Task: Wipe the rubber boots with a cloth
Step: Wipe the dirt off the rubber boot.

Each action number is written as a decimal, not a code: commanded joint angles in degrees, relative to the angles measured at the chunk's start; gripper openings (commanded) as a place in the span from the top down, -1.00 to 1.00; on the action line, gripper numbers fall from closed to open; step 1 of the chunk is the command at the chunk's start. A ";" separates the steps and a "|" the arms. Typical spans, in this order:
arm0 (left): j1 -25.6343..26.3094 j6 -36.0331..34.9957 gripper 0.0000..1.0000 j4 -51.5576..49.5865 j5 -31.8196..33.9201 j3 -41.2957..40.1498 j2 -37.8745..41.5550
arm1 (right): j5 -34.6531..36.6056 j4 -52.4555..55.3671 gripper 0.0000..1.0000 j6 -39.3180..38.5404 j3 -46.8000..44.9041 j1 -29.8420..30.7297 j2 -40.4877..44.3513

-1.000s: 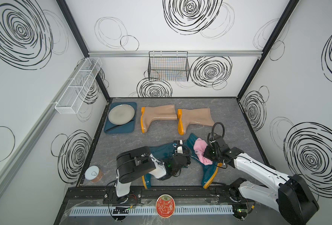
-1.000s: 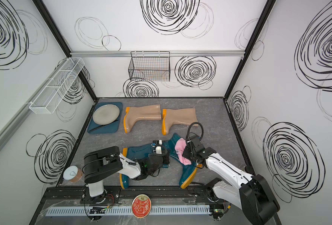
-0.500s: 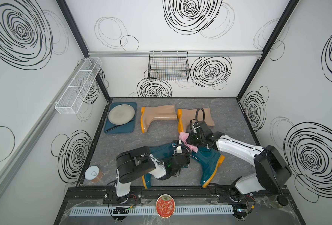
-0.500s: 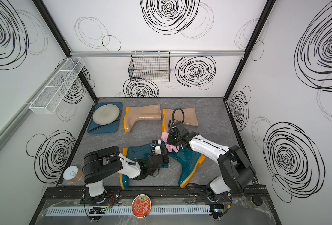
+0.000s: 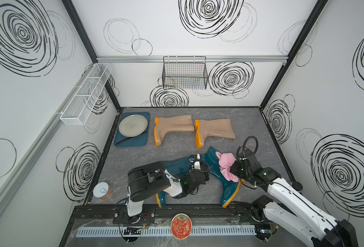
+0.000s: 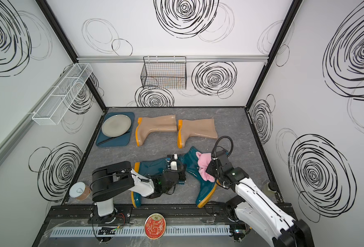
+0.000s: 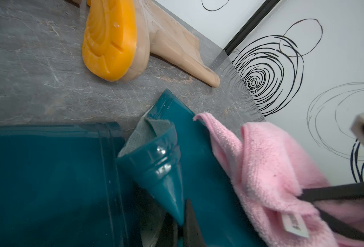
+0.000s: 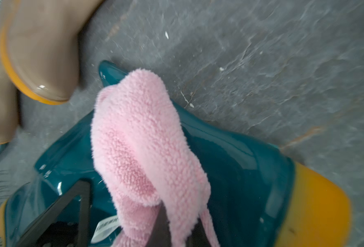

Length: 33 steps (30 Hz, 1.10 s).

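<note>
Only blurred print marks the cloth tag.

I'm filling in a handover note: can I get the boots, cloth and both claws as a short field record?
left claw: shut, pinching the top rim of a teal boot
right claw: shut on the pink cloth
cloth position: draped over that same boot's shaft
second teal boot: on its side, partly under the left arm
beige boots: two, on their sides farther back, nothing touching them
</note>
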<state>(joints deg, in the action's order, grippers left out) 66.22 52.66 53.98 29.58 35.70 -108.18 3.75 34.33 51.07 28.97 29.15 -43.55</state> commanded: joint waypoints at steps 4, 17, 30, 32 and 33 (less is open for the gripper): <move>-0.74 -1.17 1.00 3.55 0.38 0.23 2.16 | 5.00 14.55 1.00 -0.02 6.01 -2.73 -2.14; 0.88 -5.87 1.00 -0.35 4.34 0.82 5.14 | -6.81 -10.06 1.00 -12.34 -1.68 -29.28 -15.41; 1.64 -5.27 1.00 1.48 5.33 0.86 4.34 | -5.32 2.79 1.00 -4.46 8.29 -8.86 -3.19; 1.55 -5.20 1.00 1.48 5.62 0.82 4.69 | -5.63 2.75 1.00 -1.95 7.34 -2.87 -2.48; 1.55 -5.04 1.00 1.33 5.69 0.77 4.88 | -7.39 1.72 1.00 -1.25 6.51 -0.35 -3.11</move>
<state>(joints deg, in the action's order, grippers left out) 67.83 47.59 52.27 32.56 35.81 -104.51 -4.43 32.47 44.93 36.56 23.90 -45.82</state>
